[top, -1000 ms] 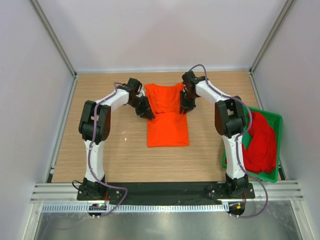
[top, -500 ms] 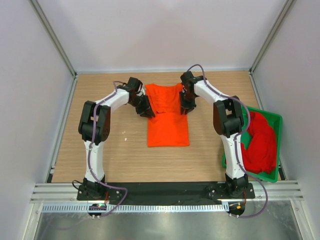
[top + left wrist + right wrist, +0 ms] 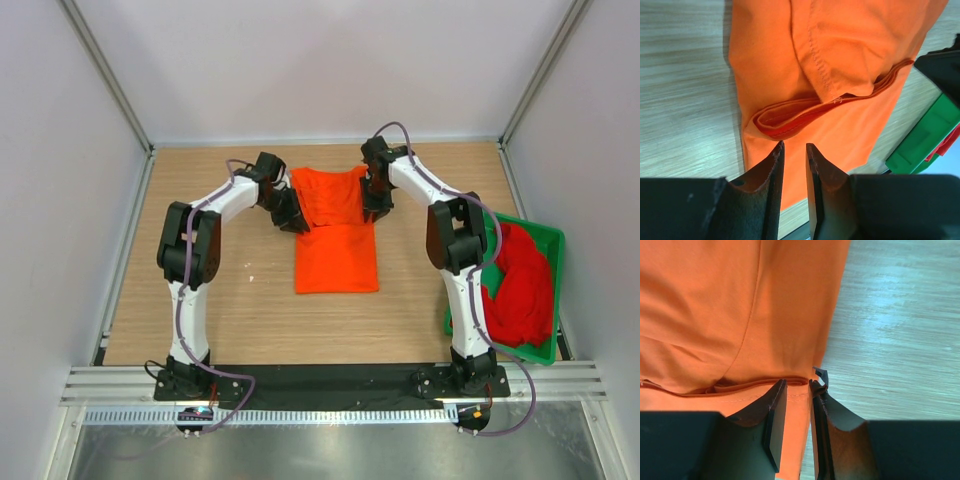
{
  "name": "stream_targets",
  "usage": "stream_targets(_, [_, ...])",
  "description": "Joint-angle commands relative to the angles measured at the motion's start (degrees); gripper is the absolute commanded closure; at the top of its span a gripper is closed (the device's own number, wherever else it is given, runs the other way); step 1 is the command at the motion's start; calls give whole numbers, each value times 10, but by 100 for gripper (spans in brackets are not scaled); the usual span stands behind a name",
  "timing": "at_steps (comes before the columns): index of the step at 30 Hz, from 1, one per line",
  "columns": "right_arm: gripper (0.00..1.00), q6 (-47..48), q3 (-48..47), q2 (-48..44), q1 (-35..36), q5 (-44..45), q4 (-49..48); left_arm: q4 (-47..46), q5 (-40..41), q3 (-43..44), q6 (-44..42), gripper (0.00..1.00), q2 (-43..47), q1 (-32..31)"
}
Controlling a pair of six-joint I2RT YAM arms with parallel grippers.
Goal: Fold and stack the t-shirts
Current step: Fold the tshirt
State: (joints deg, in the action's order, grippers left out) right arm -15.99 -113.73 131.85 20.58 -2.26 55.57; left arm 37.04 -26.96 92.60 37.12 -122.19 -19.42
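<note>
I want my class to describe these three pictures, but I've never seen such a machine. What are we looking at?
Two robot arms are bolted at the near edge of a wooden table. The wide picture looks down from above; the two close-ups come from a camera on each wrist. An orange t-shirt, partly folded, lies between the left gripper and the right gripper. Both hover at its fold, jaws slightly apart, holding nothing. A red t-shirt sits crumpled in a green tray on the right.

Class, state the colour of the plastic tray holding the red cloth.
Green plastic tray; best in top external view.
</note>
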Motion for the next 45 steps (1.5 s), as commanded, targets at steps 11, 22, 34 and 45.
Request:
stream_targets(11, [69, -10, 48, 6, 7, 48, -18, 56, 51, 65, -44, 74, -56, 4])
stream_targets(22, [69, -1, 60, 31, 7, 88, -11, 88, 77, 77, -84, 75, -93, 4])
stream_targets(34, [60, 33, 49, -18, 3, 111, 1, 134, 88, 153, -99, 50, -35, 5])
stream_targets(45, [48, 34, 140, -150, -6, 81, 8, 139, 85, 21, -103, 45, 105, 5])
